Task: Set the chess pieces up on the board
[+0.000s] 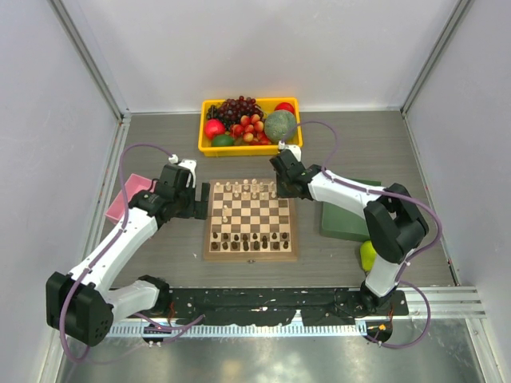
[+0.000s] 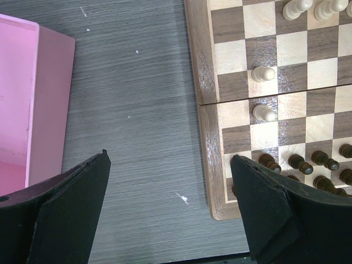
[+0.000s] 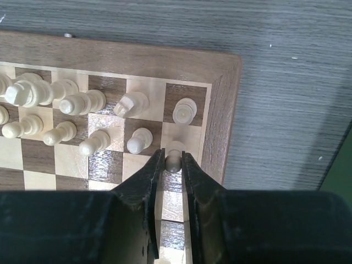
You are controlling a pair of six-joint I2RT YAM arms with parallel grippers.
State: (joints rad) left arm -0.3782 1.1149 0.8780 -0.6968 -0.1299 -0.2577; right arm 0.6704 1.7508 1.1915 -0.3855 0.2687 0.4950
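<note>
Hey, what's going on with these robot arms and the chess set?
The right gripper is shut on a white pawn near the board's far right corner. The left gripper hangs open over the table between the pink tray and the board. Most chess pieces already stand in rows.

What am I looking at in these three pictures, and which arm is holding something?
A left arm and a right arm are bolted at the table's near edge. The wide picture looks down from above and behind them; the other two come from cameras on each wrist. Between the arms lies a wooden chessboard, white chessmen along its far rows, dark chessmen along the near ones. A yellow bin of fruit sits beyond it, a pink tray on the left, a green tray on the right. The right end effector is shut on a white pawn near the board's edge. The left end effector hangs open beside the board, holding nothing.
</note>
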